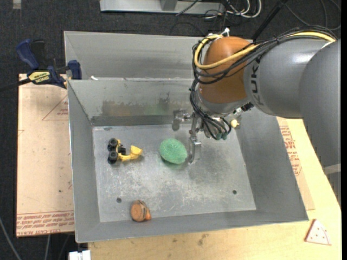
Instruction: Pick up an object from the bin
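My gripper (185,141) hangs low in the middle of the bin, open, with nothing between its fingers. One fingertip (192,155) is close beside the right edge of a green rounded lump (173,151) lying on the bin floor; I cannot tell whether they touch. The other finger (178,122) stands above and behind the lump. A small yellow toy vehicle with black wheels (122,152) lies to the left of the lump.
A small brown round thing (140,211) lies near the bin's front wall, left of centre. The arm with its orange cover and cables reaches in from the upper right, over the bin's back right part.
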Available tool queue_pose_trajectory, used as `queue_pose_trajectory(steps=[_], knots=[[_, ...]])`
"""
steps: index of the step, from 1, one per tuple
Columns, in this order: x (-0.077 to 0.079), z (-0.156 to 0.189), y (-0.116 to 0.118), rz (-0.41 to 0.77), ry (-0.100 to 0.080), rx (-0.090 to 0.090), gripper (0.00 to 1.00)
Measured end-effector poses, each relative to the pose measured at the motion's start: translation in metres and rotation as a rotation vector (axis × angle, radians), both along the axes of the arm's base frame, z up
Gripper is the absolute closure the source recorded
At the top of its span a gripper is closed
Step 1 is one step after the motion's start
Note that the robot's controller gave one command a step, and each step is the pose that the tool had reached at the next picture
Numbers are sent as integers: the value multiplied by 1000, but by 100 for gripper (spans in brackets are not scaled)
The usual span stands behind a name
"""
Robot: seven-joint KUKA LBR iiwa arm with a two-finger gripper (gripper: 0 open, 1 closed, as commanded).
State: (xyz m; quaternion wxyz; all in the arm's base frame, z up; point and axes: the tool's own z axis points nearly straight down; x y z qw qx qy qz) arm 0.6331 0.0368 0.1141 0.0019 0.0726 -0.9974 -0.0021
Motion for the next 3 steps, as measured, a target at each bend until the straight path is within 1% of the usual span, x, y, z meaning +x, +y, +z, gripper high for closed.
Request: queue_pose_trajectory(steps=[1, 2, 3], knots=[[-11, -14, 32, -21, -13, -1, 100], [-11, -14, 32, -21, -13, -1, 100], [0, 155, 52, -7, -15, -2, 100]])
